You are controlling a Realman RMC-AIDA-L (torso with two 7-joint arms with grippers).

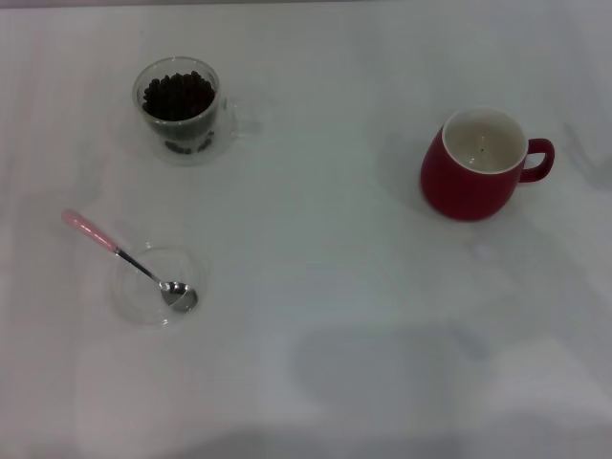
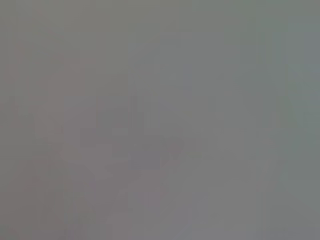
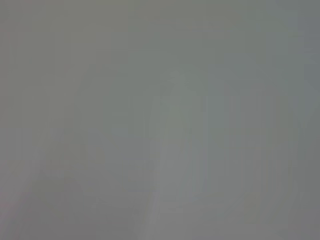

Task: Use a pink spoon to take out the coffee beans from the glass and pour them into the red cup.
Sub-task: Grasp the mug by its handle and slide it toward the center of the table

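In the head view the glass stands at the far left of the white table, upright, with its clear handle to the right. It holds a heap of coffee beans. The pink spoon lies nearer on the left, its metal bowl resting in a shallow clear dish and its pink handle sticking out over the rim to the far left. The red cup stands upright at the far right, handle to the right, its cream inside empty. Neither gripper shows in any view. Both wrist views show only plain grey.
The white table carries only these things. A faint shadow lies on it near the front middle.
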